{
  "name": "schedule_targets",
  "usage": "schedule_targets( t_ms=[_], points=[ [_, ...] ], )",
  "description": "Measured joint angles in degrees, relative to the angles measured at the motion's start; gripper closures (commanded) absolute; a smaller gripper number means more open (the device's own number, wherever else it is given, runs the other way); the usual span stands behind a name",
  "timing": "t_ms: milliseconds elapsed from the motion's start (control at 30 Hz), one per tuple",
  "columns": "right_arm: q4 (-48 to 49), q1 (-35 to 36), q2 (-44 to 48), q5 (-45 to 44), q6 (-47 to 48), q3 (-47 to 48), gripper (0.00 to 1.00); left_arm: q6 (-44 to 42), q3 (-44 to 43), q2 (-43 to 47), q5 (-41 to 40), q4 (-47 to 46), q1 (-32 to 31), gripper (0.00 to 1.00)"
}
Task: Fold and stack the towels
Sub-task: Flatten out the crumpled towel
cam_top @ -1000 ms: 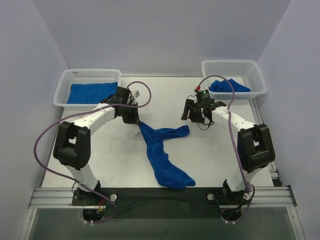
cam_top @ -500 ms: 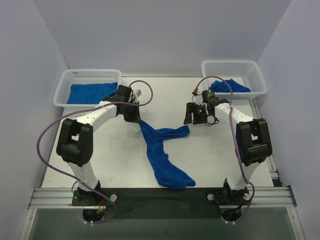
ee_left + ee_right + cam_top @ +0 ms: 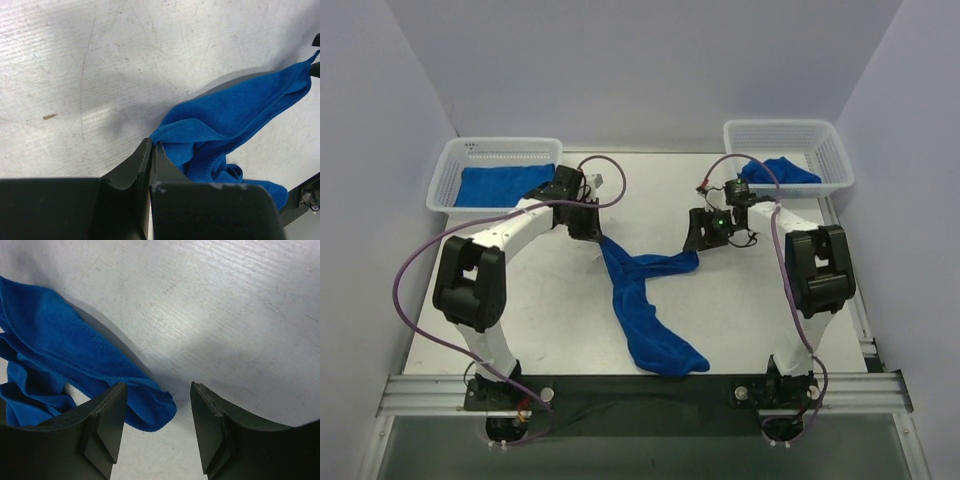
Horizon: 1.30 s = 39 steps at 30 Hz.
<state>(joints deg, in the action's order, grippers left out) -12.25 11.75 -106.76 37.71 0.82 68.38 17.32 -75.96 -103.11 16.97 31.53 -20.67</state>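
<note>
A royal-blue towel [image 3: 642, 300] lies crumpled and stretched across the middle of the table. My left gripper [image 3: 594, 237] is shut on its far-left corner [image 3: 165, 137], and the cloth trails away to the right in the left wrist view. My right gripper [image 3: 697, 240] hangs open just over the towel's right corner [image 3: 152, 412]. That corner lies between the fingers, close to the left finger [image 3: 112, 415] and apart from the right one. Another towel [image 3: 498, 185] lies in the left basket, and one more [image 3: 776, 172] in the right basket.
A white mesh basket [image 3: 470, 150] stands at the back left and another [image 3: 820, 135] at the back right. Purple cables loop off both arms. The table's front edge meets a metal rail [image 3: 640, 390] by the arm bases.
My right gripper has moved left and down onto the towel's right corner, its jaws narrowing slightly. The left gripper, still shut on the cloth, shifted a little toward the back.
</note>
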Motion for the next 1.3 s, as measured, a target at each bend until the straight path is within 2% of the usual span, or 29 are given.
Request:
schedule_targets(
  t_ms=[500,967,1300],
  points=[
    [-4.0,-1.6,-4.2,7.4,2.3,2.8,0.50,0.0,-2.1,-0.1,0.0,0.0,0.0,1.00],
    [-5.4,-1.6,-8.1,2.1,-0.7,8.0,0.50,0.0,-2.1,-0.1,0.0,0.1,0.0,1.00],
    [-7.3,-1.5,-12.4,4.9,-1.5,12.0,0.55,-0.1,-2.1,-0.1,0.0,0.1,0.0,1.00]
  ],
)
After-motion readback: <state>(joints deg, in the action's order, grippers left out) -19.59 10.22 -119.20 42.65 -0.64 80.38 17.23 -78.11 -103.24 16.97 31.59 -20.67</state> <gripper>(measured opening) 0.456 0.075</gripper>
